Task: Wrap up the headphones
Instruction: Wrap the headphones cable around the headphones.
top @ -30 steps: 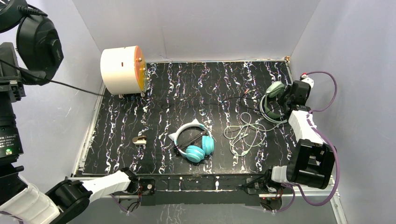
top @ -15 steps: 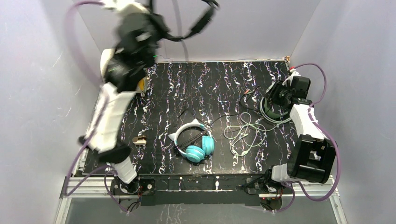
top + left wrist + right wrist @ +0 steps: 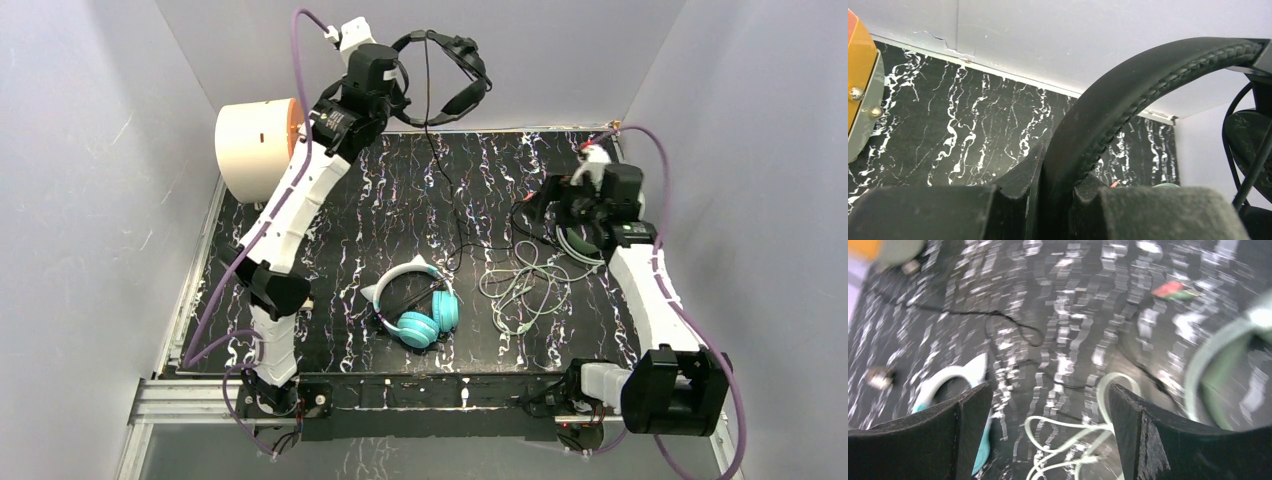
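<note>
High over the back of the table, my left gripper (image 3: 402, 80) is shut on the padded band of the all-black headphones (image 3: 450, 70). Their black cable (image 3: 455, 200) hangs down to the marbled tabletop. The left wrist view shows the stitched band (image 3: 1128, 100) pinched between the jaws of that gripper (image 3: 1058, 200). My right gripper (image 3: 548, 210) is open and empty at the right, over the light cable (image 3: 1083, 430). The sage-green headphones (image 3: 580, 240) lie mostly hidden under that arm. The teal headphones (image 3: 420, 310) with a white cat-ear band lie at centre front.
A cream cylinder with an orange face (image 3: 262, 150) stands at the back left. A small brass-coloured object (image 3: 298, 300) lies left of the teal headset. The pale cable (image 3: 520, 290) sprawls in loose loops. Grey walls enclose three sides.
My left arm has swung from the far left to the back centre, carrying the black headphones. My right gripper has opened and shifted left off the sage-green headset.
</note>
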You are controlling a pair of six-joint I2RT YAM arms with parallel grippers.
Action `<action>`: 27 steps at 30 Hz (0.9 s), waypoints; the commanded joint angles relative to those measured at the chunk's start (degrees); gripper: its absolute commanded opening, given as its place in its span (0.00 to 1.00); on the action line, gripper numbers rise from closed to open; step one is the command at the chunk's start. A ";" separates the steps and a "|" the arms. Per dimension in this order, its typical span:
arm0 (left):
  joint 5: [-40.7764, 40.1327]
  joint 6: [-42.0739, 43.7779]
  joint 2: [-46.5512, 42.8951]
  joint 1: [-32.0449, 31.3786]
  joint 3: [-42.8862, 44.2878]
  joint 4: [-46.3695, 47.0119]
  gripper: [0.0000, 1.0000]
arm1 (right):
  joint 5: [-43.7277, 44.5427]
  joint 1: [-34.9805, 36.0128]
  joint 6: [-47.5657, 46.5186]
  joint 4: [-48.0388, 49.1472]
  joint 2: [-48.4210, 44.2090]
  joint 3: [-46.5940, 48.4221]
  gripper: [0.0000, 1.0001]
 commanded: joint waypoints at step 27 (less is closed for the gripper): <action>22.46 -15.14 -13.80 2.14 -3.47 2.36 0.00 | -18.78 27.49 5.72 71.09 20.49 -6.30 0.88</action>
